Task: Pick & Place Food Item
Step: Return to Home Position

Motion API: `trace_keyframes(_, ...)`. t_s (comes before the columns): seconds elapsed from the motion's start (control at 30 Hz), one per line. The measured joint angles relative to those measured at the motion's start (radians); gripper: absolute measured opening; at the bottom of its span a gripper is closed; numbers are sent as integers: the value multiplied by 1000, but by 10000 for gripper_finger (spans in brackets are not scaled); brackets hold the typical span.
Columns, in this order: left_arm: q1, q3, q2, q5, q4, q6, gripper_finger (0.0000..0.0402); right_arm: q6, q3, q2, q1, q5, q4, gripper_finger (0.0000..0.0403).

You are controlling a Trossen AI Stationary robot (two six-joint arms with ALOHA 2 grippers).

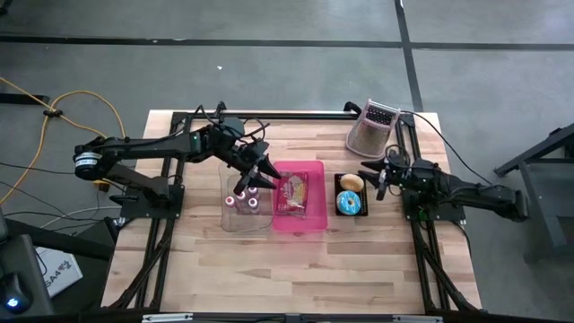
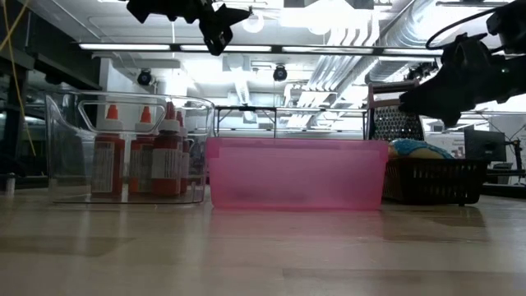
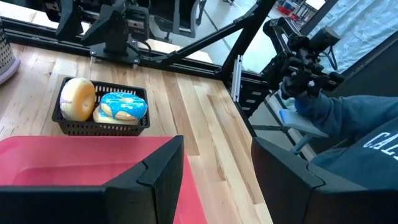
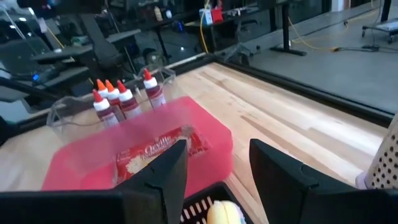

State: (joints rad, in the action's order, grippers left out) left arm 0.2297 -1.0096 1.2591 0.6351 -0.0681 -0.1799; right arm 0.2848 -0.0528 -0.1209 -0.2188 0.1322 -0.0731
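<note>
You have the wooden table [image 1: 296, 269] with both dark arms reaching in over it from opposite sides. Your left arm comes in from the left. Its left gripper [image 1: 254, 179] hangs high over the line where the clear bin [image 1: 229, 220] meets the pink bin [image 1: 314, 220], touching neither. Its fingers [image 3: 149, 180] are partly open with nothing between them. Your right arm comes in from the right. Its right gripper [image 1: 372, 175] is raised above the back edge of the black bin [image 1: 337, 211], and its fingers [image 4: 277, 171] are also spread apart and empty. In the left wrist view, a person in a blue sweatshirt [image 3: 360, 130] shows beyond the table edge.

The three bins stand in a row at mid-table: clear on the left, pink in the middle, black on the right, each just beside the next. A metal grater [image 1: 372, 128] stands upright behind the black bin, near the table's back edge. A flat red-and-yellow packet [image 1: 294, 193] lies in the pink bin. A cluster of red squeeze bottles [image 1: 247, 199] with pale caps stands upright in the clear bin.

The blue donut [image 1: 351, 204] lies in the front half of the black bin. It touches a tan donut [image 1: 352, 183] that fills the back half.
</note>
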Motion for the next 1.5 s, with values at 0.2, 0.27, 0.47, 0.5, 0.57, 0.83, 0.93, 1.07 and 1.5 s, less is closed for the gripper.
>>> trace_keyframes(0.2,-15,0,0,1,0,1,184,6,44,6,0,-91,112,160)
trace_keyframes(0.27,-20,0,0,1,0,8,184,6,44,8,0,-94,114,160)
trace_keyframes(0.47,-30,0,0,1,0,8,184,-1,44,8,0,-74,107,160)
trace_keyframes(0.5,-30,0,0,1,0,8,184,-3,44,8,0,-74,107,160)
trace_keyframes(0.57,-30,0,0,1,0,8,184,-2,44,8,0,-73,106,160)
trace_keyframes(0.83,-30,0,0,1,-1,14,184,-2,45,8,0,-83,105,160)
trace_keyframes(0.93,-30,0,0,34,0,34,184,-2,45,7,0,-83,105,160)
trace_keyframes(1.07,-28,0,-6,44,-9,87,184,-2,45,7,0,-83,105,160)
trace_keyframes(1.5,-8,-1,-79,42,-146,174,184,-2,47,6,0,-83,106,160)
